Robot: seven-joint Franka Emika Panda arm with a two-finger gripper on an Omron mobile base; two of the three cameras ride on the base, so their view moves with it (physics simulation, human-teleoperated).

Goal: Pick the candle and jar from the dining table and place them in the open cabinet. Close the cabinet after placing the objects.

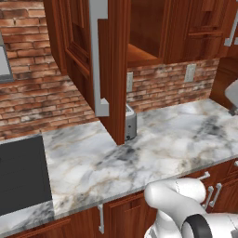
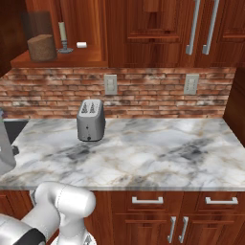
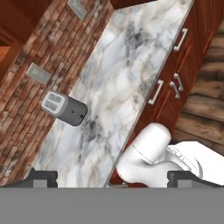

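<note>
Shelf: one jar, one candle

One clear glass jar with brown granular fill, one pale cream stick candle on a dark metal candlestick and one small white cylinder on the cabinet shelf. One silver two-slot toaster. Two grey wall outlets. Two dark fingers.

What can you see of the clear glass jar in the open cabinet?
The clear glass cylindrical jar stands upright on the reddish wood cabinet shelf, at its left end. Its lower half holds brown granular fill; the upper half looks empty and see-through. The cream candle on a dark candlestick stands just to its right, apart from it.
</note>
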